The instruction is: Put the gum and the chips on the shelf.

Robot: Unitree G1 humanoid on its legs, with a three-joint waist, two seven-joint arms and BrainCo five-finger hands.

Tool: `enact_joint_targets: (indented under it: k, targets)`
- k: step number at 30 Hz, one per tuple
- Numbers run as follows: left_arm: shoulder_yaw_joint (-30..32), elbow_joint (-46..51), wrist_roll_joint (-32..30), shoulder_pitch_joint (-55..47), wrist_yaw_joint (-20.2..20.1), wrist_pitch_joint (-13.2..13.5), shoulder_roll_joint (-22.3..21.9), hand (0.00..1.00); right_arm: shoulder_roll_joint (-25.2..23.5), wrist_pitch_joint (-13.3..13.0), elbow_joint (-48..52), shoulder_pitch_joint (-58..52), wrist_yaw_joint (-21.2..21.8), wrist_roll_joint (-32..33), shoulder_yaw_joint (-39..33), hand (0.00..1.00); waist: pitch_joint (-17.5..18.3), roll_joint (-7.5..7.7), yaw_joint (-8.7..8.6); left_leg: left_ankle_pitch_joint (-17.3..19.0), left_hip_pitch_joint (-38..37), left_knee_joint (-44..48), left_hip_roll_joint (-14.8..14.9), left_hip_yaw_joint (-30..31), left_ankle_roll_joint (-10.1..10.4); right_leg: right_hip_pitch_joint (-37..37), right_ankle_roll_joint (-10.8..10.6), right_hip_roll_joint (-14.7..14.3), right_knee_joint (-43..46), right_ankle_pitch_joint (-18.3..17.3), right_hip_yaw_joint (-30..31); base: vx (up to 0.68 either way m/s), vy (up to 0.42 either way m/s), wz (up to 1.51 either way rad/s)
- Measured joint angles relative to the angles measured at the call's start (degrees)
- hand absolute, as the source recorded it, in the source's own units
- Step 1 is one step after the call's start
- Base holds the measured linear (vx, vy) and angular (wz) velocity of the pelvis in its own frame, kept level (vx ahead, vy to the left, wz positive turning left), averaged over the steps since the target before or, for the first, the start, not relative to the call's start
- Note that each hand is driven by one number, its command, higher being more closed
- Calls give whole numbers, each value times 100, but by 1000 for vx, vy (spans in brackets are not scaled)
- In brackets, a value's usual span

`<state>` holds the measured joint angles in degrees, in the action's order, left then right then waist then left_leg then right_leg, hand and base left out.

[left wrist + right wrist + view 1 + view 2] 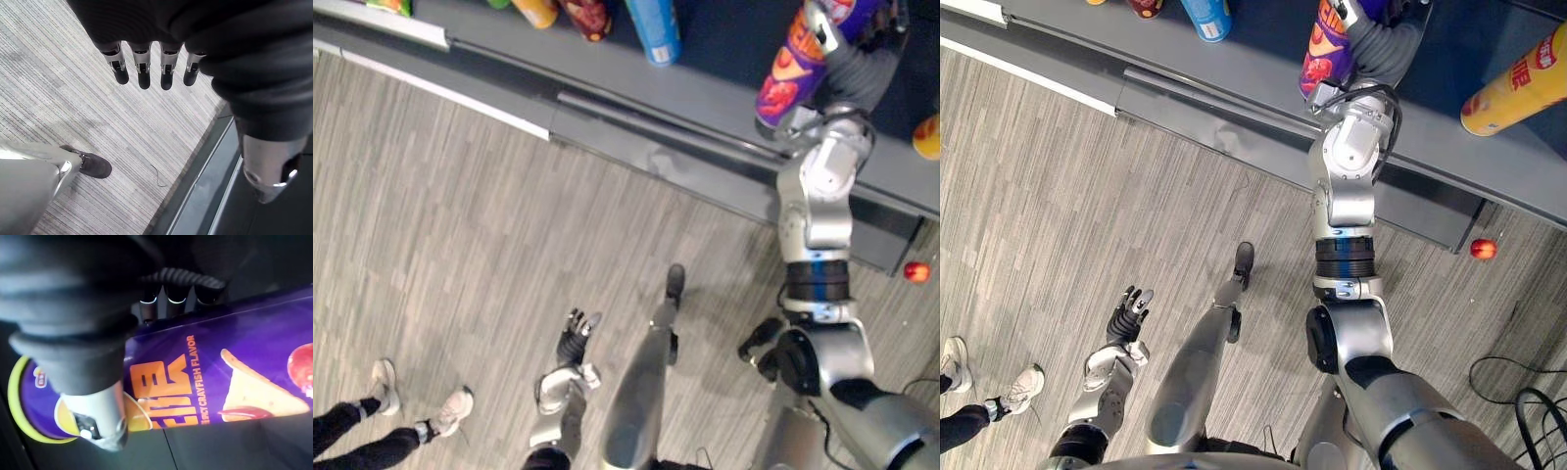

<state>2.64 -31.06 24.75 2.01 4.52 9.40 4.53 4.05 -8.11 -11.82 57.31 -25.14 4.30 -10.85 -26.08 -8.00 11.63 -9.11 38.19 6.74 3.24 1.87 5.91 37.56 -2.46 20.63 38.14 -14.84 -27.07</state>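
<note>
Right hand point(93, 423): my fingers point(168, 296) wrapped round chips can point(210, 382), to set it on shelf point(705, 98).
Left hand point(576, 335): slack, empty, well away from shelf.

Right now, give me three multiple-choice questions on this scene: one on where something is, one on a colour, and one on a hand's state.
1. Where is the small red round thing?
A. on the floor beside the shelf
B. on a table
C. in a basket

2. What colour is the chips can in the right hand?
A. green
B. white
C. purple

3. How is the left hand?
A. curled round the gum
B. open, holding nothing
C. pressing on the shelf

Answers:
1 A: it lies on the wood floor next to the shelf's base.
2 C: the can's side is purple with orange print.
3 B: its fingers hang straight above bare floor.
</note>
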Motion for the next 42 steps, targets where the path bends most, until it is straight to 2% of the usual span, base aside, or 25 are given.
enact_joint_targets:
  k: [7, 11, 14, 27, 39, 42]
  targets:
    - [235, 106, 201, 3, -12, 3, -310, 0, 275, -1, 42, 312, -66, 1, 15, 100, -2, 2, 20, 214, 514, 579, 20, -145, -138, 219, -18, 142, 174, -55, -113, -11, -29, 8]
    - [295, 115, 207, 2, -13, 4, -358, 0, 327, -1, 42, 393, -99, 2, 15, 100, -2, 2, 123, 266, 710, 749, 25, -195, -168, 354, -12, 181, 218, -92, -122, 2, -15, 2]
    - [385, 123, 208, 2, -16, 4, -461, 0, 427, -1, 42, 427, -119, 2, 19, 100, -2, 2, 138, 264, 795, 777, 23, -251, -174, 416, -12, 247, 296, -112, -158, 18, -31, 10]
    - [335, 367, 209, -16, -26, 8, -455, 0, 682, 0, -19, 634, -203, 2, -26, 100, -2, 2, 196, 217, 1006, 876, 11, -290, -204, 629, 16, 361, 516, -218, -212, 25, -41, 3]
    - [132, 451, 219, -242, -30, 10, -441, 0, 881, 34, -803, 927, -226, 9, -218, 100, -2, 3, 195, 99, 1072, 745, 26, -299, -179, 782, 28, 360, 563, -247, -205, 10, -32, 0]
    - [50, 452, 390, -241, -28, 14, -435, 0, 933, 35, -939, 1012, -253, 8, -217, 100, -2, 3, 187, 98, 1073, 744, 32, -303, -179, 788, 30, 358, 566, -247, -205, 25, -43, -1]
